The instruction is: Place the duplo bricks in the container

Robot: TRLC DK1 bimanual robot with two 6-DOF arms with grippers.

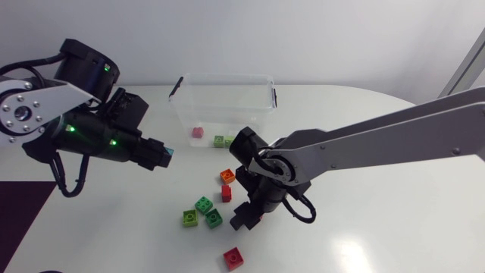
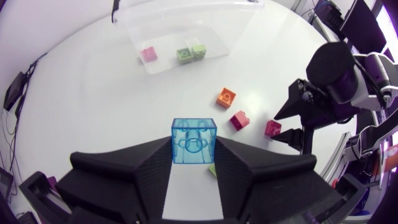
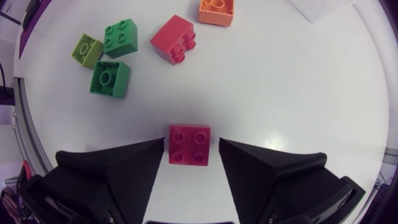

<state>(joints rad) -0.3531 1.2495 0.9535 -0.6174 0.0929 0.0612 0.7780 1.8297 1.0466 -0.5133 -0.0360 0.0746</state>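
The bricks are small studded plastic blocks. The container (image 1: 223, 95) is a clear rectangular tub at the far side of the smooth white worktop (image 1: 379, 212), holding a pink brick (image 1: 197, 132) and two green bricks (image 1: 219, 140). The left end effector (image 2: 194, 148) is clamped on a see-through blue brick (image 2: 193, 134), whose hollow inner tubes only the left wrist view reveals. The right wrist view best shows the right end effector (image 3: 191, 142) spread open around a crimson brick (image 3: 189, 152), with neither finger touching it. An orange brick (image 1: 226, 176), a red brick (image 1: 226, 192) and three loose green bricks (image 1: 203, 205) lie nearby.
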